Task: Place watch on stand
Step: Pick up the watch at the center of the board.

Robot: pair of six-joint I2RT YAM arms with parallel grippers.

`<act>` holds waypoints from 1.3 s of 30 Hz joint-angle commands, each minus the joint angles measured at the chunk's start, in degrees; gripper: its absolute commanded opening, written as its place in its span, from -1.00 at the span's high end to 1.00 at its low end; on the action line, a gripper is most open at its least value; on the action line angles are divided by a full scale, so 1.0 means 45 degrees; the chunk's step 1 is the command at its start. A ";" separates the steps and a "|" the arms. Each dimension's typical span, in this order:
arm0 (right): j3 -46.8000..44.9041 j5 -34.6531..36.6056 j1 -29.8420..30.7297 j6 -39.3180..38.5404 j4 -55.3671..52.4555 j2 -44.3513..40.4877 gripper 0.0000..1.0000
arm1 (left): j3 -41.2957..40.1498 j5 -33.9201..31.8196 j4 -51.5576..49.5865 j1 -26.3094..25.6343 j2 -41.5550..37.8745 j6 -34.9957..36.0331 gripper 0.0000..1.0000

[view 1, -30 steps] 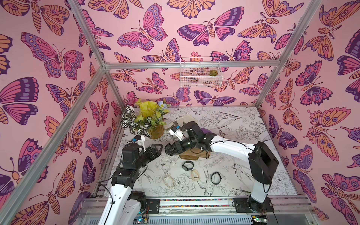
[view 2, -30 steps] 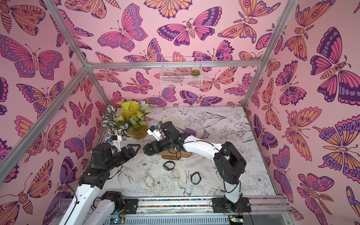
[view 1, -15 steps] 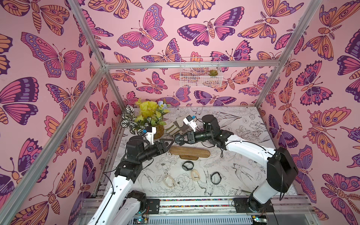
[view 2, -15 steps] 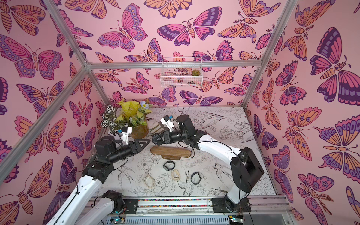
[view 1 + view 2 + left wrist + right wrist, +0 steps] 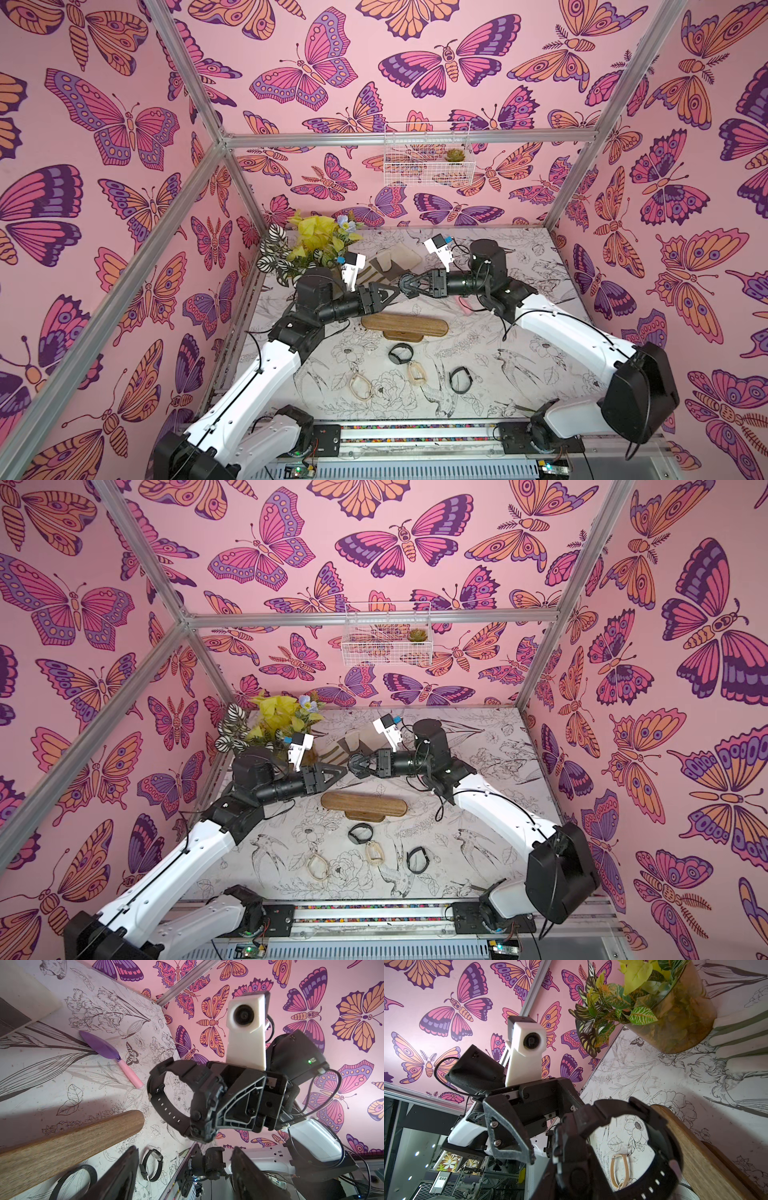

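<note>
While your right tool (image 5: 409, 286) grips the black watch (image 5: 204, 1105) in the air, near the wooden stand (image 5: 404, 325) lying on the table (image 5: 519, 374), your left tool (image 5: 184, 1149) stands wide, its tips just beside the watch.

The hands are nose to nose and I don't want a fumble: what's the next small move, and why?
Probably ease the left hand forward onto the strap of the black watch, then close. Its jaws stand open, facing the watch, which the right hand grips by the case in the air, not yet on the stand.
</note>
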 commanded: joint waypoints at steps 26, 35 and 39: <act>-0.1540 -0.2708 -0.1961 0.3099 0.3837 -0.0671 0.55 | 0.1554 0.2572 0.5629 -0.0558 0.4112 -0.2221 -0.32; -0.1760 -0.2717 -0.1965 0.3457 0.4234 -0.0601 0.50 | 0.1554 0.2772 0.6653 -0.0597 0.4365 -0.2778 -0.03; -0.1780 -0.2698 -0.1956 0.3704 0.4432 -0.0466 0.47 | 0.1518 0.2793 0.6638 -0.0693 0.4306 -0.2645 0.17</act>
